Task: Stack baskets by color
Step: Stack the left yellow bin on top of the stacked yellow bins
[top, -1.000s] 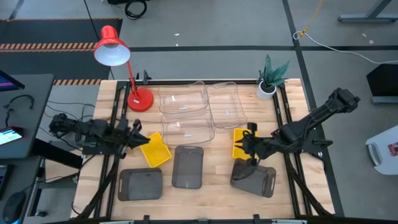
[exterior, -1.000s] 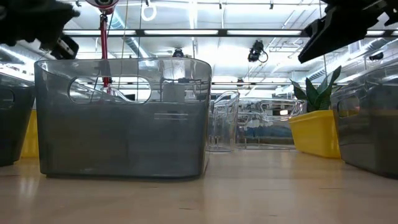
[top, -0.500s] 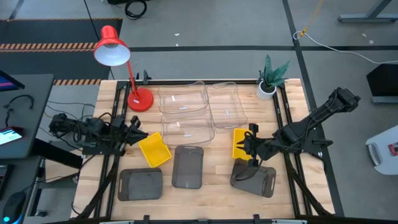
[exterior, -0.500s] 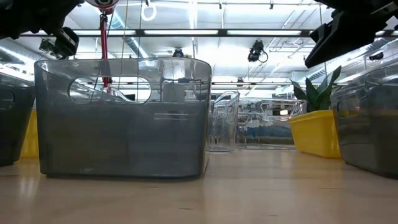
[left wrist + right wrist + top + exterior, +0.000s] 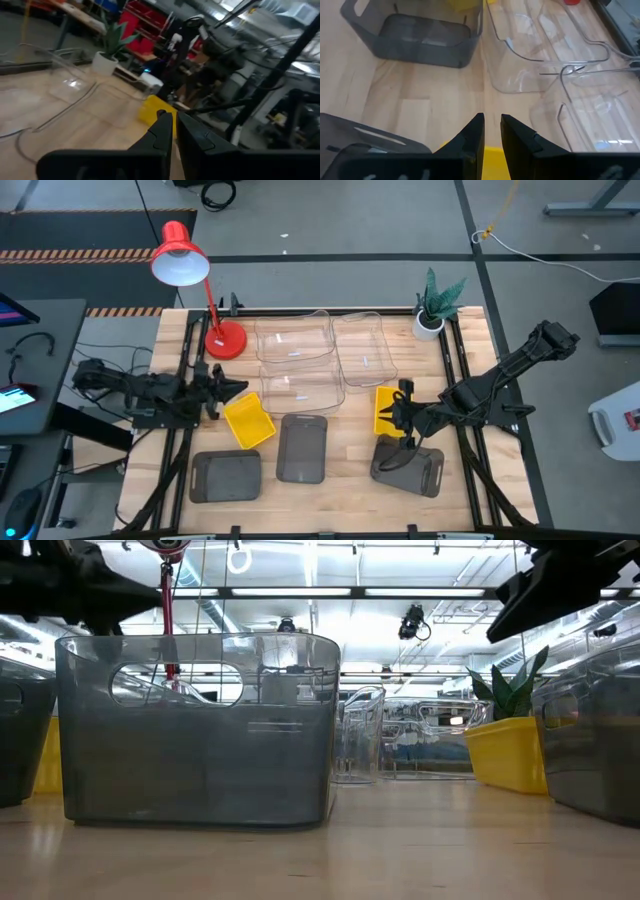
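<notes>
Two yellow baskets rest on the table: one (image 5: 250,422) at the left, one (image 5: 386,405) at the right, also in the low view (image 5: 505,755). Three grey baskets (image 5: 226,477) (image 5: 302,448) (image 5: 408,468) line the near side. Three clear baskets (image 5: 293,340) (image 5: 362,350) (image 5: 303,388) sit at the middle and far side. My left gripper (image 5: 238,389) is shut, level, just left of the left yellow basket, touching nothing. My right gripper (image 5: 398,418) slants down over the right yellow basket's right side and is slightly open above it. My right gripper comes slanting down from the table's right toward the right yellow basket. A strip of its yellow wall (image 5: 492,162) shows in the narrow gap between the two fingers, behind the tips. My gripper's tips show above the basket in the high view. The basket is not lifted.
A red desk lamp (image 5: 225,340) stands at the far left and a small potted plant (image 5: 435,305) at the far right. The right grey basket lies directly under my right arm. Bare wood shows along the near edge and between the grey baskets.
My left gripper has drawn its fingertips off the left yellow basket's far-left corner, moving a little toward the far edge. It has tipped from slanting toward the basket to pointing level at the table's right. The basket has stayed where it was.
</notes>
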Action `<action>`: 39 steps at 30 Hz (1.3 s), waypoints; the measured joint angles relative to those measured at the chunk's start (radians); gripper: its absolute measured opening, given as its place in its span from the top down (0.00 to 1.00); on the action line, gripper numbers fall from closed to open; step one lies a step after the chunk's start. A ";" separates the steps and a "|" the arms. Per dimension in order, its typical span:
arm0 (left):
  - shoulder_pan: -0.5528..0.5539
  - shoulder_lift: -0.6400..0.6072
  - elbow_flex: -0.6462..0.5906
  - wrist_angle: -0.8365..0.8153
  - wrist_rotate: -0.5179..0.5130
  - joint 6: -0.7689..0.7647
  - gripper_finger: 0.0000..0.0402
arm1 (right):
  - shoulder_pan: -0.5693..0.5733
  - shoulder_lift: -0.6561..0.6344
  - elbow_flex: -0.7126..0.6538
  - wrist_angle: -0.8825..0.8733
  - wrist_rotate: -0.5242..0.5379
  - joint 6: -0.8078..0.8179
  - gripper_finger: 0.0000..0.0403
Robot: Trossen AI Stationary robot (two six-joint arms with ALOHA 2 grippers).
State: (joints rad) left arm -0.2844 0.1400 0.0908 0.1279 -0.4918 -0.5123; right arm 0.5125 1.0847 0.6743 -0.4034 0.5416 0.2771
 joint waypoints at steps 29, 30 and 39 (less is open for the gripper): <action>0.000 0.530 0.275 -0.289 0.069 -0.245 0.97 | 0.004 0.000 0.001 0.028 -0.020 -0.001 0.83; 0.000 0.557 0.308 -0.363 0.069 -0.258 0.95 | 0.004 0.000 0.001 0.028 -0.020 0.005 0.83; 0.013 0.756 0.539 -0.841 0.105 -0.381 0.76 | 0.004 0.000 0.001 0.037 -0.020 0.008 0.83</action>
State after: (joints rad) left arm -0.2715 0.8962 0.6298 -0.7134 -0.3866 -0.8932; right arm 0.5167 1.0851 0.6750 -0.3668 0.5217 0.2855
